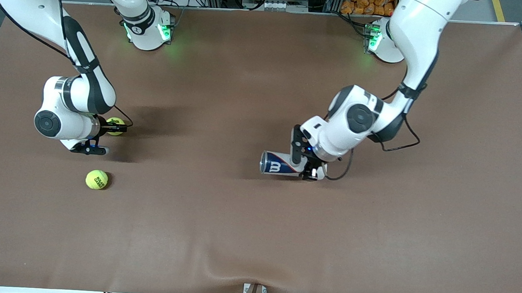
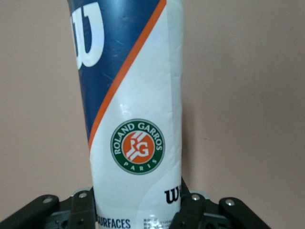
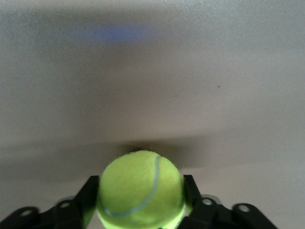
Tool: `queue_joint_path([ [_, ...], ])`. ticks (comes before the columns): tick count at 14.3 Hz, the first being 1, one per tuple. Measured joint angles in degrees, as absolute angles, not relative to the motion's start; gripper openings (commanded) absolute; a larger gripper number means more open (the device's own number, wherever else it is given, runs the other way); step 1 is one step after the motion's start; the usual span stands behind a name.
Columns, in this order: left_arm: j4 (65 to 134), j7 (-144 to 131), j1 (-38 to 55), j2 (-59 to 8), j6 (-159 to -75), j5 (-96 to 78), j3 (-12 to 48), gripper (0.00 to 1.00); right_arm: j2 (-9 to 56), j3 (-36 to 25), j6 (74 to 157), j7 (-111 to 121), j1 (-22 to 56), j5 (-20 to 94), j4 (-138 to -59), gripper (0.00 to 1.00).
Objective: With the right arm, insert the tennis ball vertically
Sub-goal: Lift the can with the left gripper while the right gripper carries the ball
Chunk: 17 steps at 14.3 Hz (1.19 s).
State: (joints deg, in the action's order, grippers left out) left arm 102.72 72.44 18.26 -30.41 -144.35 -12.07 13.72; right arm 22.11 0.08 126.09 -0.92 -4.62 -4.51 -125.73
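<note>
Two balls: right hand (image 3: 140, 210) grips one (image 3: 139, 190); spare (image 1: 96, 179) front-view only. Left hand (image 2: 138, 210) grips can (image 2: 131, 109).

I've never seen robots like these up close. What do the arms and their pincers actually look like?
Both arms are glossy white rounded segments with dark grey or black joint bands and round caps, thin black cables looping alongside. Their bases glow green. The left gripper and right gripper are black, two-fingered, with visible screws.
</note>
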Motion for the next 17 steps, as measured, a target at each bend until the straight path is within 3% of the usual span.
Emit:
queue_joint_path([
  [5,98.8,82.1,14.3,-31.5,-144.3,-26.2,18.1,0.58,22.0,0.1,126.0,-0.9,-4.6,-4.5,-125.7,0.40],
  [11,92.3,105.0,13.4,-38.2,-144.3,-48.7,18.5,0.57,20.5,0.1,126.0,-0.9,-4.6,-4.5,-124.3,0.40],
  [17,88.8,130.5,13.7,-45.7,-137.4,-80.3,19.1,0.60,15.9,2.8,106.9,-0.9,-4.5,-0.4,-112.3,0.40],
])
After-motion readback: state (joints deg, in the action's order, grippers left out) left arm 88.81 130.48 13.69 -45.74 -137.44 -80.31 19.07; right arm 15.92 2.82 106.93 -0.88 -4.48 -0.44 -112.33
